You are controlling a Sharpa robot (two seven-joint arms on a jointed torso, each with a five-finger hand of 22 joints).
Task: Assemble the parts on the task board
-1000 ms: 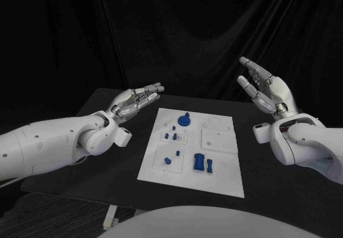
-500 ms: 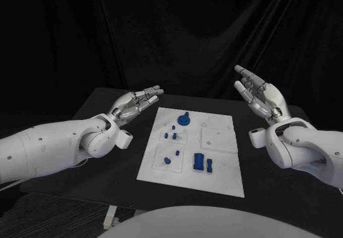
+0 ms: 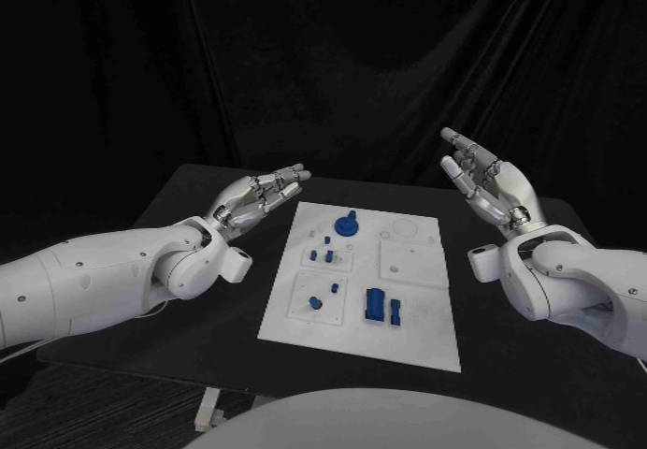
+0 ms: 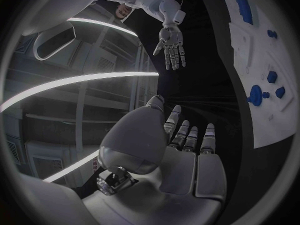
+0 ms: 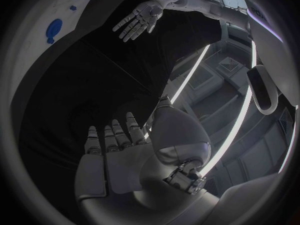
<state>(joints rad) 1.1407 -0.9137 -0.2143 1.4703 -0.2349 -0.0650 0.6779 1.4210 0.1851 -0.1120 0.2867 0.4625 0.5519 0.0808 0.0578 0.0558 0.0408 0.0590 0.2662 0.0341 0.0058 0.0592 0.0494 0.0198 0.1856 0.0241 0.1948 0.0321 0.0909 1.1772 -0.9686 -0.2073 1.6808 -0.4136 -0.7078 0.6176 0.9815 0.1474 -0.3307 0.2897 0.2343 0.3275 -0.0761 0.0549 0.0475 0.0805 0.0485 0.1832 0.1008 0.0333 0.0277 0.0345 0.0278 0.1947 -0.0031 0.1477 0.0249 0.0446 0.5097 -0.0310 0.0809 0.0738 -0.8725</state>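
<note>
My left hand [image 3: 259, 197] is raised at the 9 o'clock side of the task board [image 3: 418, 323], palm facing inward, fingers extended and apart, holding nothing; my right hand [image 3: 491, 184] is raised at the 2 o'clock side in the same empty, spread posture. The task board lies flat at the centre of the black table [image 3: 162, 323], between my hands and touched by neither. The blue parts [image 3: 347, 225] sit on its 9 o'clock half, from a round piece near 12 o'clock to a rectangular block [image 3: 374, 303] near 6 o'clock.
</note>
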